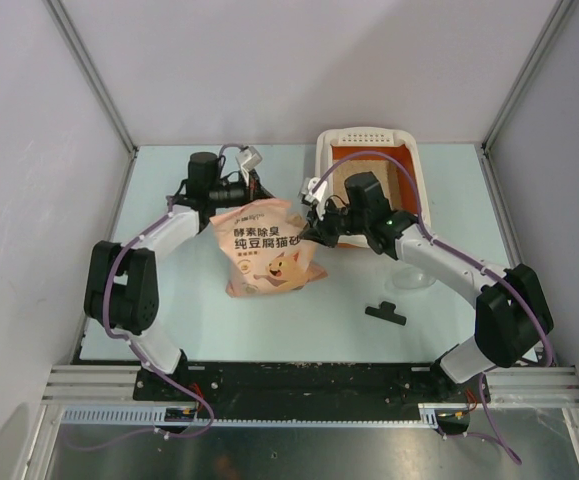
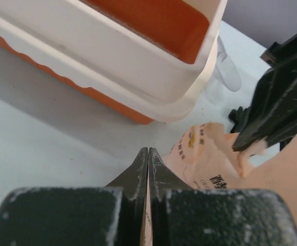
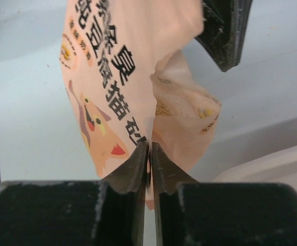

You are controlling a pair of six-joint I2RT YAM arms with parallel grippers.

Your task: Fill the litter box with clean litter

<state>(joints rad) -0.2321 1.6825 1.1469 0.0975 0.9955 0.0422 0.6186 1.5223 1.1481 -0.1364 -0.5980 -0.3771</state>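
Grasp stage of the fill, both arms engaged. The bag of clean litter [image 1: 267, 255] stands upright, printed face to the front, on the tabletop [image 1: 299, 325], just left of the litter box [image 1: 367, 135]. The left gripper [image 2: 148, 154] has its jaws pinched tight on the bag's far edge. The right gripper [image 3: 149, 148] has its jaws clamped on the edge nearest the box (a fold there seems to show tan granules). Tan litter already covers the floor of the orange interior, but pouring from this bag is judged not yet begun. The next move calls for letting go and re-gripping the bag's top where it stands. A black clip [image 1: 385, 313] and a clear plastic item [image 1: 414, 275] (kind unclear) lie near the right arm, apart from the bag. The box's side wall is the obstacle to clear.
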